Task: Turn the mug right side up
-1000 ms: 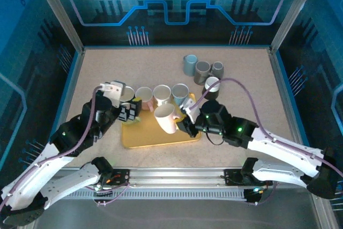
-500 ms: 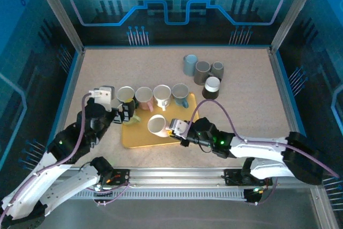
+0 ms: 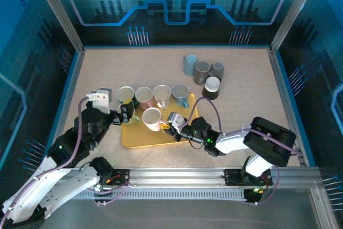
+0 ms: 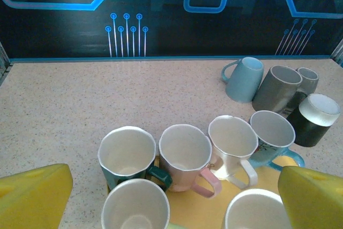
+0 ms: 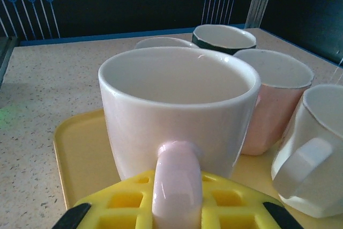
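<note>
One white ceramic mug with pink handle (image 3: 151, 118), held upright above the flat yellow tray (image 3: 155, 139), handle clamped by the right gripper (image 3: 172, 123), left gripper (image 3: 126, 112) spread wide, empty.

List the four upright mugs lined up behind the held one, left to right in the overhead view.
dark green mug → pink mug → cream mug → light blue mug

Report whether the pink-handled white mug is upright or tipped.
Upright: the white ceramic mug with the pink handle has its mouth facing up over the yellow tray, with the right gripper shut on its handle.
</note>
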`<action>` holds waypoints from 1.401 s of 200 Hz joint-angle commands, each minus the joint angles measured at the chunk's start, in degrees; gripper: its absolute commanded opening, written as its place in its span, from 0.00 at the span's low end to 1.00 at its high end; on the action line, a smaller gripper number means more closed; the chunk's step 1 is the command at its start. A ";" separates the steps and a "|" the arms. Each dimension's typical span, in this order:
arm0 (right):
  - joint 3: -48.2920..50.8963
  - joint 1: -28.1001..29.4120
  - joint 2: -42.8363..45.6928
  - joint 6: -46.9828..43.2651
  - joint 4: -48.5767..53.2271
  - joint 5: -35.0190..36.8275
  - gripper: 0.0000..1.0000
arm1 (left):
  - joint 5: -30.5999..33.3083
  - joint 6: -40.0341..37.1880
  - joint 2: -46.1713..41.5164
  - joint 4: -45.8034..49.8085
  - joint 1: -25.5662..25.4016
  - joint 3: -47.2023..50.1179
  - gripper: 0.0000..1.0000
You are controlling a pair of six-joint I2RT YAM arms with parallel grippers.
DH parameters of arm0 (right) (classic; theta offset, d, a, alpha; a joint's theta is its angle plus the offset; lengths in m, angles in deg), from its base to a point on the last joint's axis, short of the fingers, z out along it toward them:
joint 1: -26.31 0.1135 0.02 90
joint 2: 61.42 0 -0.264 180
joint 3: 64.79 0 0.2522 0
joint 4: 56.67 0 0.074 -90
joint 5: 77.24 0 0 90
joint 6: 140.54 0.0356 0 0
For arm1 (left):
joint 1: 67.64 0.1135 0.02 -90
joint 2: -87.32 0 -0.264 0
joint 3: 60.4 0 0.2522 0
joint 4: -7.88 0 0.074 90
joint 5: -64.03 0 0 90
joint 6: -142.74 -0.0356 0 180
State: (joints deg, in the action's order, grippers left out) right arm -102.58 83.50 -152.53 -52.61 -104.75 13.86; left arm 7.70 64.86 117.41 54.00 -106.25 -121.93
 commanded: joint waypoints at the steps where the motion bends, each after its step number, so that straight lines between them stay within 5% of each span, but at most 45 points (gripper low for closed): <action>1: -1.66 -0.41 -3.01 2.62 -14.24 0.70 0.00 | 0.72 0.98 -0.46 -1.64 0.48 0.96 0.99; 231: -10.74 -1.04 -21.64 6.54 -19.59 3.64 0.00 | -1.23 0.37 -0.77 -3.90 1.34 3.41 0.99; 280: -12.41 -1.38 -23.75 6.97 -19.55 3.20 0.18 | -2.40 0.36 -0.25 -4.23 2.04 3.74 0.99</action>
State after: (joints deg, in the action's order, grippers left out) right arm -112.77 82.84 -175.06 -46.38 -118.00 17.25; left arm 6.46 64.86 117.32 51.75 -104.89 -118.94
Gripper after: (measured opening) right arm 0.170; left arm 0.989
